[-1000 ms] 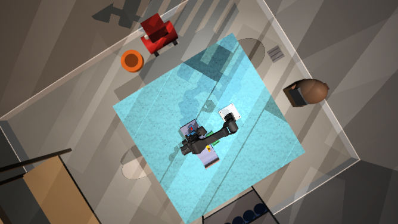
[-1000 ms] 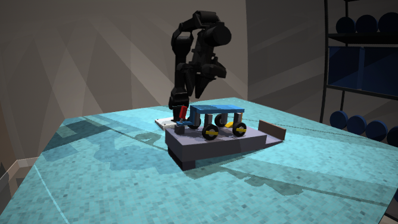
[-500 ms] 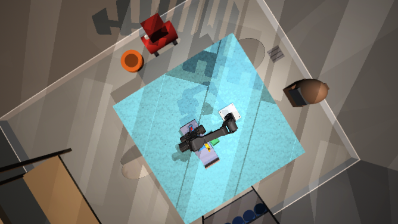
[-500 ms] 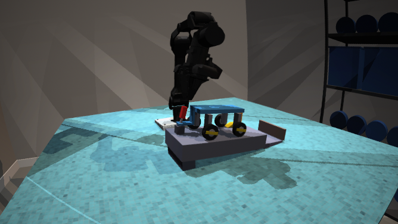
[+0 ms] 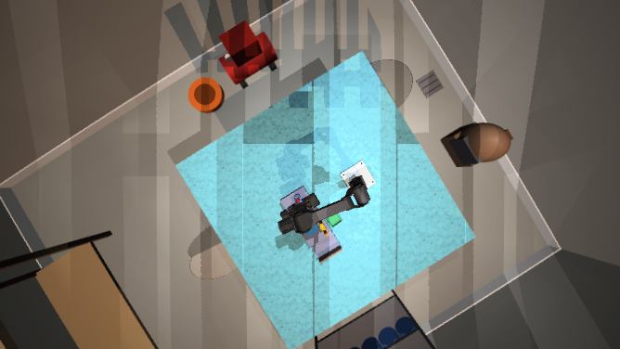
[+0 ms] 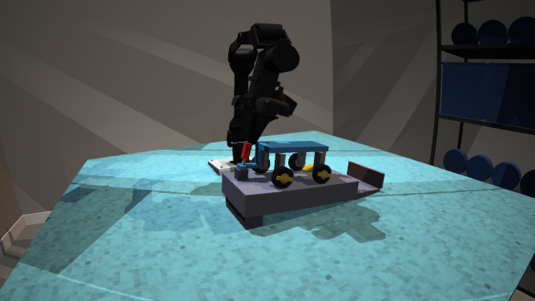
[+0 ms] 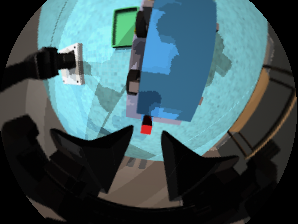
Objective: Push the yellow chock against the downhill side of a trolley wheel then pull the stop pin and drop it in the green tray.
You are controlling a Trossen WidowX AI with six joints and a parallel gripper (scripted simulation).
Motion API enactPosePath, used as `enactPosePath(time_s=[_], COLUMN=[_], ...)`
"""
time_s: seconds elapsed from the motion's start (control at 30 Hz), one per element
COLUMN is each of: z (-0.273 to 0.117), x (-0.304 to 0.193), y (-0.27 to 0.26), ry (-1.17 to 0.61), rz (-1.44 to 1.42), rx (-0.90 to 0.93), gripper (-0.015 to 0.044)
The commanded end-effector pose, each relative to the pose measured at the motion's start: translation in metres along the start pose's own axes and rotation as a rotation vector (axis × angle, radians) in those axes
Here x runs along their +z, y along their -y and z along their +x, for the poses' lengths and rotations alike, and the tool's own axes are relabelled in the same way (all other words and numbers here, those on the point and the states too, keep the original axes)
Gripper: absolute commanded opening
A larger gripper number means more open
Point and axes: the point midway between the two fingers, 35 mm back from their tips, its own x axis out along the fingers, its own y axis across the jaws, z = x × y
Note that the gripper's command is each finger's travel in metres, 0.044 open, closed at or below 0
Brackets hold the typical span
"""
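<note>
We line up on the pin [image 5: 298,200] [image 6: 246,151] [image 7: 146,129], claw [image 5: 297,210] [image 6: 252,138] [image 7: 148,131] spread and holding nothing.
From above, left to right: the pin stands in the ramp [image 5: 331,243] [image 6: 296,200] at its uphill end, towards the mat's [image 5: 418,223] [image 6: 160,260] [image 7: 55,30] left corner; then the trolley [image 5: 312,230] [image 6: 296,147] [image 7: 180,60], the chock [image 5: 323,228] [image 6: 308,167] by a downhill wheel, contact unclear, and the tray [image 5: 334,220] [image 7: 126,27]. A loose chock could let our trolley roll once we pull; a slanted pull could drag it.
</note>
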Motion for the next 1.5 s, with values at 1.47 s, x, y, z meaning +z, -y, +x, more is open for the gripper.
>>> enactPosePath(time_s=[1.47], z=[0.04], x=[0.0], y=[0.0], ry=[-0.001], rz=[0.0], rx=[-0.001], gripper=[0.0072])
